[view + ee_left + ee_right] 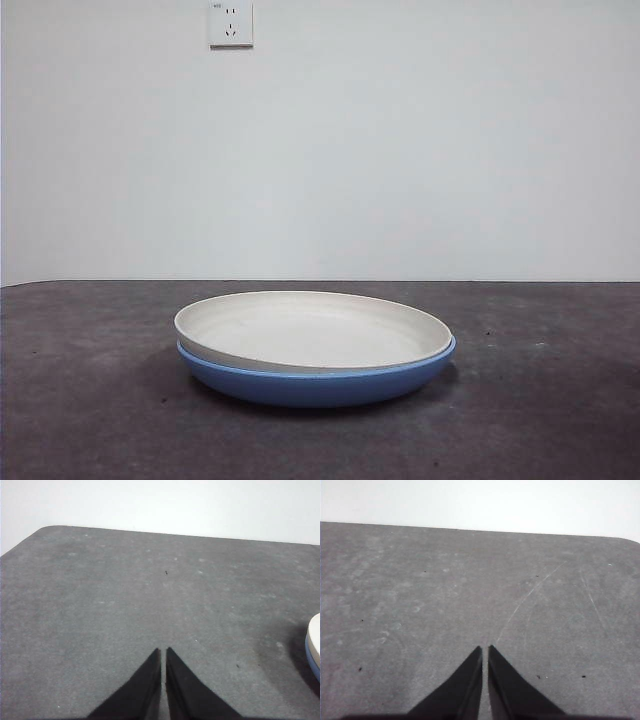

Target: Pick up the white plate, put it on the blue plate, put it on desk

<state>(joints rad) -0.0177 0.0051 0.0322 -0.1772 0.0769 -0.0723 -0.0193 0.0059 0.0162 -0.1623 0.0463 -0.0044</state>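
White plate (312, 330) sits tilted in blue plate (315, 382) on desk (90, 400); both grippers closed, empty.

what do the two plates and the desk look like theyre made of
White plate: matte cream, faint rings inside, no shine; possibly unglazed ceramic or a fibre-plastic mix, hard to tell.
Blue plate beneath it: smooth, evenly coloured, with only a soft sheen at the rim; plastic or glazed ceramic.
Desk: dull, mottled grey-brown with fine pale scratches; probably laminate or a coated board.

White plate (312, 330) nested in blue plate (315, 380) mid-desk (90, 400); bare desk all round.
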